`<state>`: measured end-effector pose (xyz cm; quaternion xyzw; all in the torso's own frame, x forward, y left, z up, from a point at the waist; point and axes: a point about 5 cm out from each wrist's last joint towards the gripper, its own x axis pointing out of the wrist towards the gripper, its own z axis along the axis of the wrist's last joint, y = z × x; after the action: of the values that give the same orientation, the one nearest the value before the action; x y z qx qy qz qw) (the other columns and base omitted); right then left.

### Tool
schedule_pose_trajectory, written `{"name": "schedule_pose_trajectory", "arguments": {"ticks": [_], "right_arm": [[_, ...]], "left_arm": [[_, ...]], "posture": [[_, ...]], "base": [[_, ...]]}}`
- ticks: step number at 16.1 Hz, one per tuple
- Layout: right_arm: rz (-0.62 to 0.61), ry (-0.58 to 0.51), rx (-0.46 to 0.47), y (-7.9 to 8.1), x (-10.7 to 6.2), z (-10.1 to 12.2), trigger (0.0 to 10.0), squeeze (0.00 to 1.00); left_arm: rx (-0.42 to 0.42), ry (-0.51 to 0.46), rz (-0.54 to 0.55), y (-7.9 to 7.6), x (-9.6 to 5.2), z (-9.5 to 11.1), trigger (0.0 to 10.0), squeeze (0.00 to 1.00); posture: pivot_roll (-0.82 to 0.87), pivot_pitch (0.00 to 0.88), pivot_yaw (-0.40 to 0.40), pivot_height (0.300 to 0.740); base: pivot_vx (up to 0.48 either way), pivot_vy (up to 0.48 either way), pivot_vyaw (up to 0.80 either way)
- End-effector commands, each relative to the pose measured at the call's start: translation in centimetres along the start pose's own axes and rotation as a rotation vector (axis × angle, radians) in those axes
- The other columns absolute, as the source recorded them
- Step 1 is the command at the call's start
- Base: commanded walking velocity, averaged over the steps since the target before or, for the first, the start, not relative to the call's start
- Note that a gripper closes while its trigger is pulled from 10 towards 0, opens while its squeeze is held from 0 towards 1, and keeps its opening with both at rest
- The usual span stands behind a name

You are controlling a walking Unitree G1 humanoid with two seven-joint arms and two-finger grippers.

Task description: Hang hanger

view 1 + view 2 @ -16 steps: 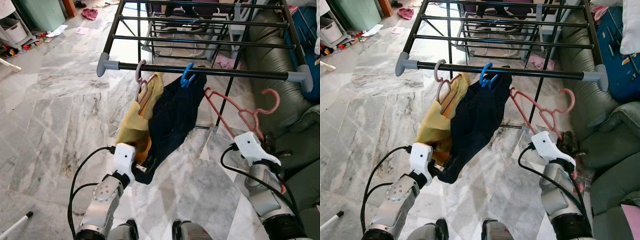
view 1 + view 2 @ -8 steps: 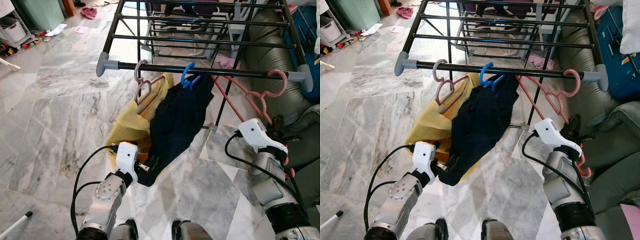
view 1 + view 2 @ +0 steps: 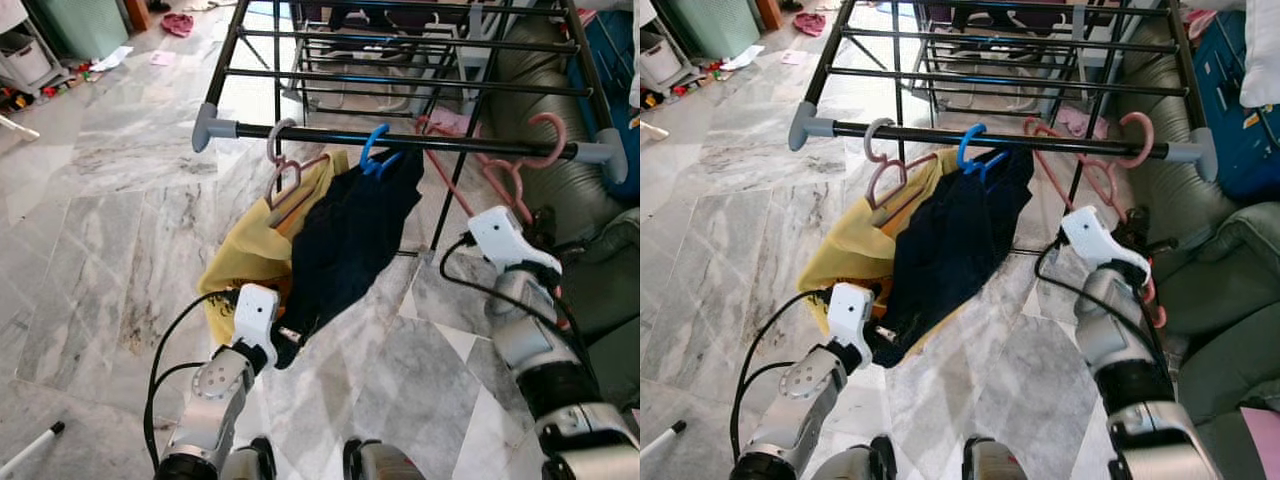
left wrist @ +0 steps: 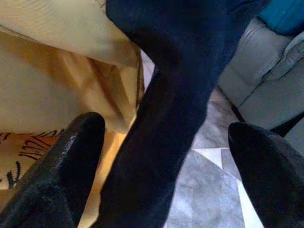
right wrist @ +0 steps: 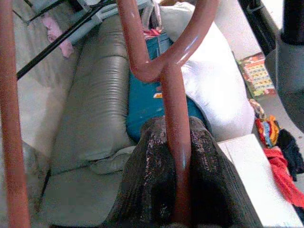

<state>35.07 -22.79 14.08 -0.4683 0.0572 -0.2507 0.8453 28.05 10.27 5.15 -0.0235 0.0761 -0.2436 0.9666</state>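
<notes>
Hanging from the front rail (image 3: 400, 140) of a black drying rack (image 3: 300, 80), a pink hanger (image 3: 505, 175) is seen with its hook looped over the bar near the grey end cap on the robot's right. Its lower part is clenched by the right end effector (image 5: 178, 180), whose two black fingers (image 5: 152, 175) are pressed together on the hanger's stem in the right wrist view. The right arm (image 3: 520, 300) is raised toward the rail, beside a grey sofa (image 3: 560, 200).

Further along the same rail, toward the robot's left, a blue hanger (image 3: 375, 150) carrying a dark navy garment (image 3: 350, 240) is hung, and next to it a pale pink hanger (image 3: 285, 170) with a yellow garment (image 3: 250, 260). The two garments are touching.

The left end effector (image 4: 156, 156) is held low at the hem of the dark navy garment. In the left wrist view its fingers (image 4: 66, 171) are spread wide apart, with the dark cloth hanging between them and the yellow cloth just beside one of them; nothing is gripped.

A grey marble floor (image 3: 100, 220) is seen below, with a pink cloth (image 3: 180, 25) lying well apart from the rack.
</notes>
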Motion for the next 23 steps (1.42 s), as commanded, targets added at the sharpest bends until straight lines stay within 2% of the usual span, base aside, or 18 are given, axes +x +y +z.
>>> {"name": "schedule_pose_trajectory", "arguments": {"ticks": [1, 3, 6, 12, 15, 16, 17, 23], "right_arm": [[0.023, 0.04, 0.026, 0.3, 0.2, -0.4, 10.0, 0.0], [0.054, 0.105, 0.032, 0.4, 0.8, -1.3, 10.0, 0.0], [0.086, 0.158, -0.022, 0.6, 1.2, -2.6, 10.0, 0.0], [0.167, 0.167, -0.057, 2.3, 0.0, -4.0, 10.0, 0.0], [0.19, 0.154, -0.004, 2.7, 0.1, -3.8, 10.0, 0.0], [0.186, 0.169, 0.022, 2.7, 0.0, -3.9, 10.0, 0.86], [0.206, 0.168, 0.065, 3.0, -0.1, -3.8, 10.0, 1.0], [0.212, 0.111, 0.111, 3.4, -0.3, -2.8, 10.0, 1.0]], "left_arm": [[-0.004, 0.03, -0.012, -0.2, -0.3, -0.7, 10.0, 0.0], [-0.003, 0.031, -0.008, -0.2, -0.4, -0.7, 10.0, 0.0], [-0.004, 0.033, -0.005, -0.2, -0.4, -0.8, 10.0, 0.0], [-0.006, 0.038, -0.011, -0.4, -0.3, -0.9, 10.0, 0.0], [-0.005, 0.043, -0.016, -0.4, -0.4, -0.9, 10.0, 0.0], [-0.005, 0.044, -0.016, -0.4, -0.4, -0.9, 10.0, 0.0], [-0.005, 0.045, -0.016, -0.4, -0.4, -0.9, 10.0, 0.0], [-0.007, 0.047, -0.014, -0.4, -0.3, -1.0, 10.0, 0.0]], "posture": [[-0.13, 0.236, -0.009, 0.74], [-0.13, 0.237, -0.011, 0.74], [-0.12, 0.237, -0.018, 0.74], [-0.13, 0.241, -0.015, 0.74], [-0.13, 0.241, -0.014, 0.74], [-0.12, 0.239, -0.014, 0.74], [-0.12, 0.241, -0.012, 0.74], [-0.12, 0.239, -0.016, 0.74]], "base": [[0.0, 0.0, 0.0], [0.0, 0.0, 0.0], [0.0, 0.0, 0.0], [0.0, 0.0, 0.0], [0.0, 0.0, 0.0], [0.0, 0.0, 0.0], [0.0, 0.0, 0.0], [0.0, 0.0, 0.0]]}}
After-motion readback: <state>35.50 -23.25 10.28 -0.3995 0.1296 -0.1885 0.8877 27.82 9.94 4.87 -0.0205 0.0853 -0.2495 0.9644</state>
